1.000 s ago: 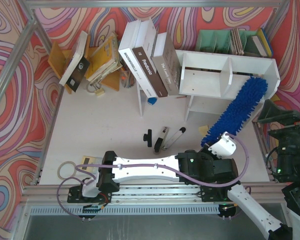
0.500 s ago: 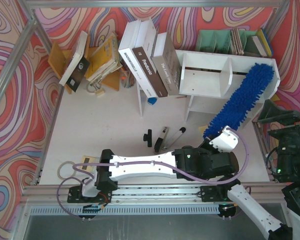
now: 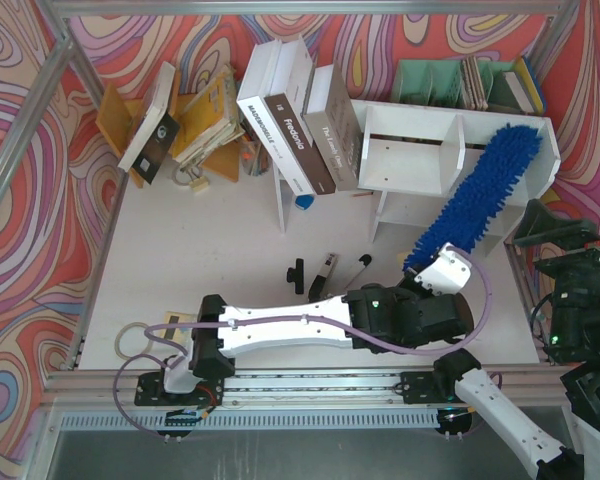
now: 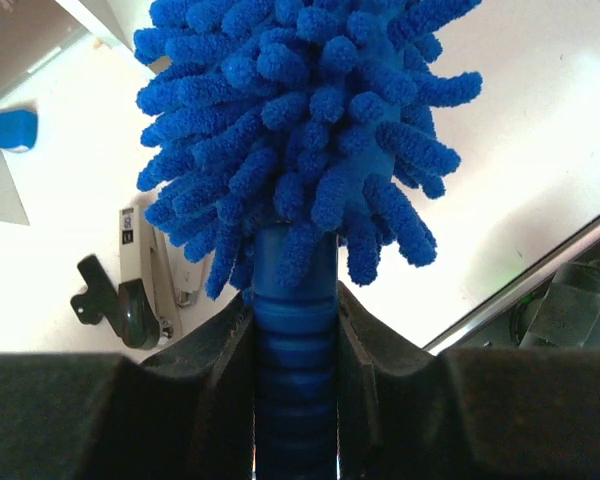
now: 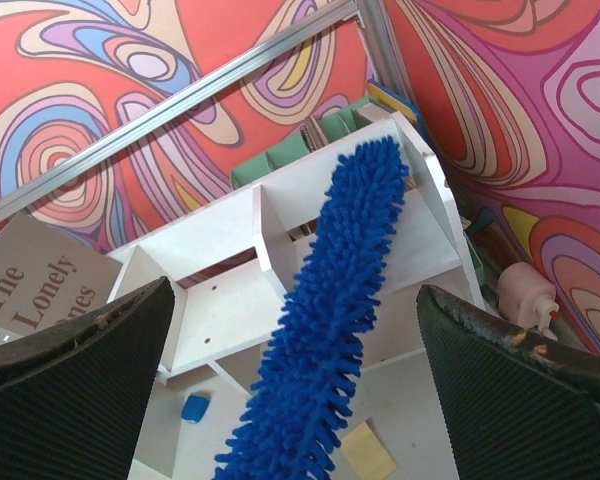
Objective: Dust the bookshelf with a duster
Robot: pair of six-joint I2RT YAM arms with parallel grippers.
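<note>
The white bookshelf (image 3: 405, 150) stands at the back right, its two cubbies facing up. The blue fluffy duster (image 3: 480, 195) slants across its right cubby, tip near the shelf's far right corner. My left gripper (image 3: 435, 268) is shut on the duster's ribbed blue handle (image 4: 295, 350), just in front of the shelf. In the left wrist view the duster (image 4: 300, 130) fans out above the left gripper (image 4: 295, 310). My right gripper (image 3: 548, 228) hangs open to the right of the shelf; the right gripper (image 5: 292, 300) frames duster (image 5: 330, 330) and bookshelf (image 5: 210, 300) and holds nothing.
Books (image 3: 290, 120) lean against a thin white upright board left of the shelf. A green rack (image 3: 435, 80) stands behind it. Black-and-silver tools (image 3: 325, 278), a small blue object (image 3: 305, 203), a yellow note (image 3: 408, 258) and a tape roll (image 3: 132, 338) lie on the table.
My left arm has pushed forward, and the duster's head has slid further up over the shelf's right cubby. The right arm has stayed still.
</note>
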